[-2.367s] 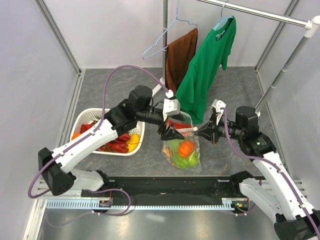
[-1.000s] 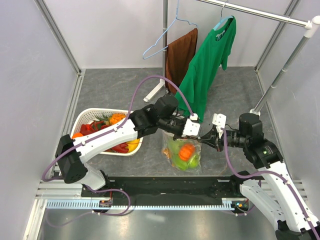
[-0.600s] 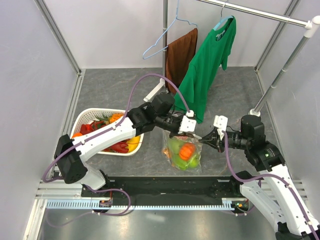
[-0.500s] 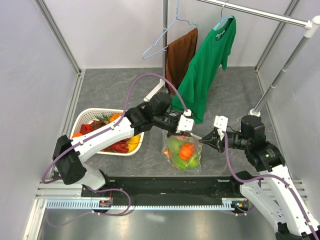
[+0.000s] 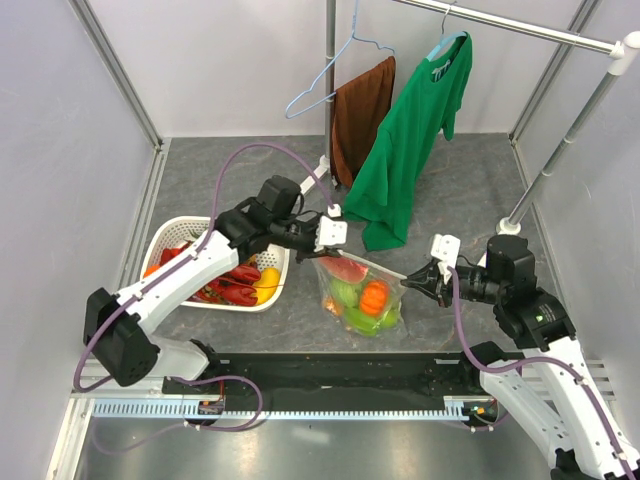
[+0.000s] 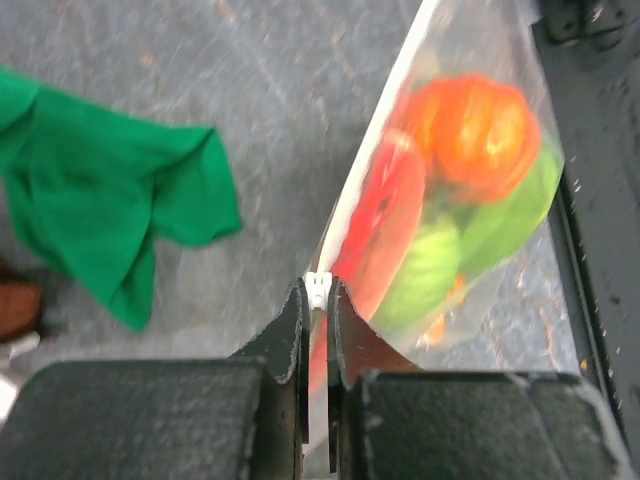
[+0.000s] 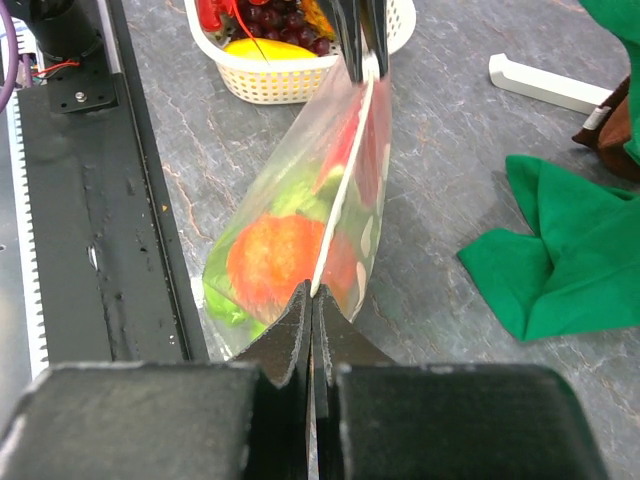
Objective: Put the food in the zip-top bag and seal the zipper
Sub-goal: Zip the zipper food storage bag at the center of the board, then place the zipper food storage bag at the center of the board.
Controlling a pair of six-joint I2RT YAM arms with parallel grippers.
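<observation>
Polka-dot zip-top bag [image 5: 362,300] of toy food [image 5: 372,296], beside the basket [image 5: 172,236], stretched between the left gripper [image 6: 315,296], pinching the zipper slider [image 6: 318,284], and the right gripper [image 7: 312,300], clamped on its opposite corner. We judge that a slipping pinch would leave the zipper [image 7: 345,170] part-open.

The left gripper [image 5: 320,252] pinches the left end of the zip-top bag [image 5: 365,300], its arm reaching forward. The right gripper [image 5: 412,278] is clamped on the bag's right end.

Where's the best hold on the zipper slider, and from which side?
Pinch the slider tab across its flat faces, coming end-on along the zipper from the basket end, as the left claw has it. The strip stands edge-up, taut to the right claw, so the claw straddles it.
</observation>
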